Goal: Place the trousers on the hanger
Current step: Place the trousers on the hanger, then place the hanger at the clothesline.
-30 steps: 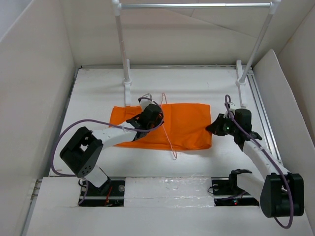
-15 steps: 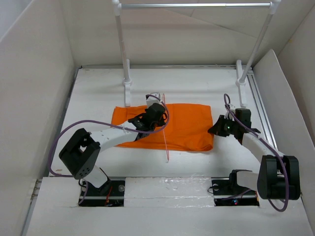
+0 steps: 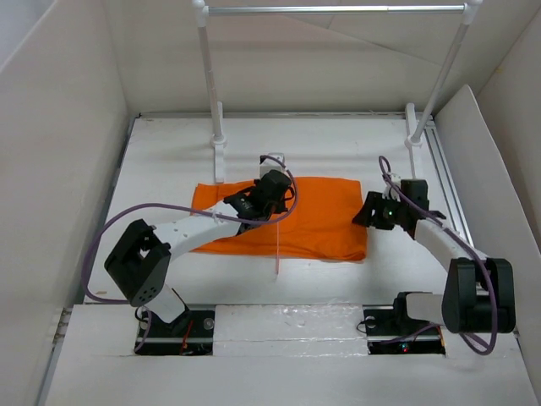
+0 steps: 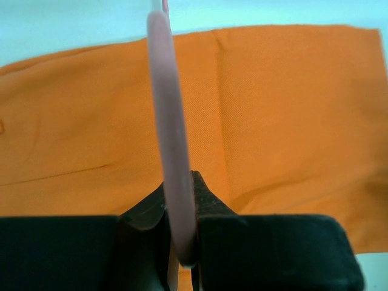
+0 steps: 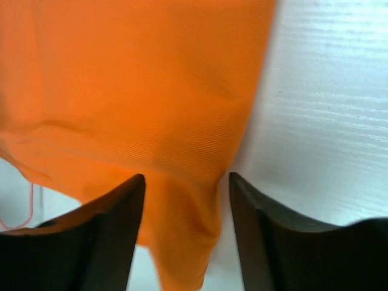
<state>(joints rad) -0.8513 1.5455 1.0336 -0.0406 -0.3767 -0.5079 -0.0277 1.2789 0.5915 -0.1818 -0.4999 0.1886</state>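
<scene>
White desk, seen from above: the orange trousers lie flat, long axis left to right, with your left fingers over their middle.

Left wrist: those fingers are pinching the hanger, with the trousers beneath.

Right wrist: your right fingers stand spread with the trousers' end between them. That makes this your nearer arm.

A white table sits boxed in by plain white panels: a tall left wall, a back wall and an angled board on the right. At the far end a silver rail spans two white posts, both footed on the table. A metal track runs along the table's right edge. The light is soft and even
</scene>
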